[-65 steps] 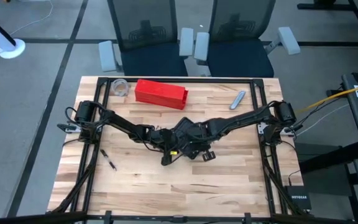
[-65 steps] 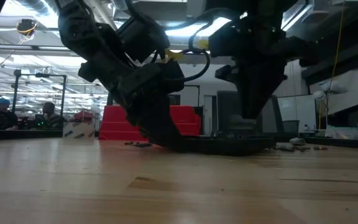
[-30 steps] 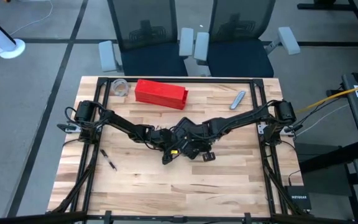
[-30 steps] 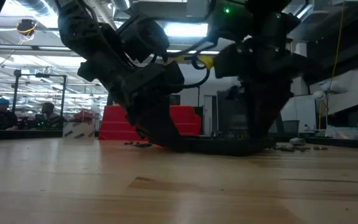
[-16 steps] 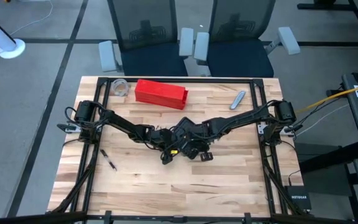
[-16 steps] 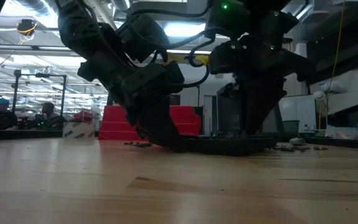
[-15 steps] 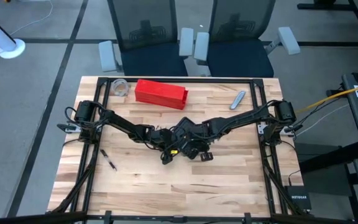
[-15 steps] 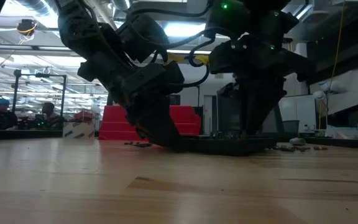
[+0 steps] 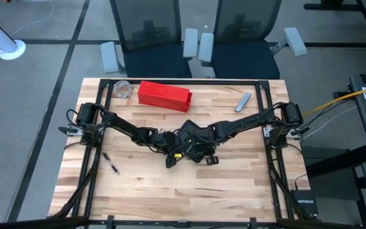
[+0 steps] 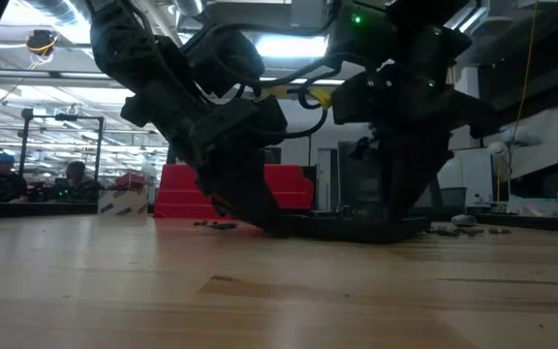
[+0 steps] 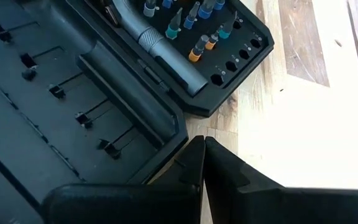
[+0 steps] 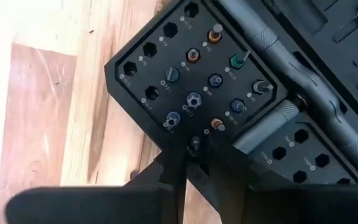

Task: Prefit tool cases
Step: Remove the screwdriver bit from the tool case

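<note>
I see the open black case (image 11: 92,93) lying flat in the middle of the table (image 9: 234,191), in front of the red box (image 9: 164,95), with both arms meeting over it. My left gripper (image 11: 202,163) is fully clenched and empty, its tips resting just beside the edge of the case on the wood. My right gripper (image 12: 191,163) stands over the socket grid and its fingers (image 12: 174,167) are closing around a small bit (image 12: 195,144) at the edge of the case.
</note>
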Available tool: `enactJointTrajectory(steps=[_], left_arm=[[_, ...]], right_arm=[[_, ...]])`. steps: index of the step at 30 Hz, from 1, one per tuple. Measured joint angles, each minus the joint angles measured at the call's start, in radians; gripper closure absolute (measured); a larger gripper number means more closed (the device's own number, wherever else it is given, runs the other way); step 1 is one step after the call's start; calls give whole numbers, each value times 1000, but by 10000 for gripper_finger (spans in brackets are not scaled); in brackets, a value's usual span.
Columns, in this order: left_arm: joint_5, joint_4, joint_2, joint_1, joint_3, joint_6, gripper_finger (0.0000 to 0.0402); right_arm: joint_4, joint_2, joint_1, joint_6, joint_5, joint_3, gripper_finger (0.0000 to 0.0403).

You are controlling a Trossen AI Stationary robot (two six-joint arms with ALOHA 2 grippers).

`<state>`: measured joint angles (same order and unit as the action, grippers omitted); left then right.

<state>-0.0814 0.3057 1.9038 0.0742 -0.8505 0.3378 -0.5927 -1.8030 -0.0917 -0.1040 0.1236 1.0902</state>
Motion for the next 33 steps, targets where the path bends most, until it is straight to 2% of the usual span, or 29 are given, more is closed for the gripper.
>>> enactJointTrajectory(steps=[5,9,16,19,22,29,33], left_arm=[[5,21,0,-1,0,-10,401],[5,13,-36,-5,1,-45,402],[25,-124,-178,1,1,-214,401],[43,-111,-219,13,0,-311,402],[42,-84,-210,16,-1,-367,401],[45,34,-100,7,-20,-353,402],[43,47,-53,9,-47,-321,401]], right_arm=[[32,-2,0,28,-1,-1,393],[-3,-2,0,42,-1,5,398],[-20,-2,0,45,7,38,401],[-10,-2,0,46,8,53,402],[-1,-2,2,46,8,57,402],[-6,-2,2,62,7,59,402],[-60,-2,2,69,1,109,403]])
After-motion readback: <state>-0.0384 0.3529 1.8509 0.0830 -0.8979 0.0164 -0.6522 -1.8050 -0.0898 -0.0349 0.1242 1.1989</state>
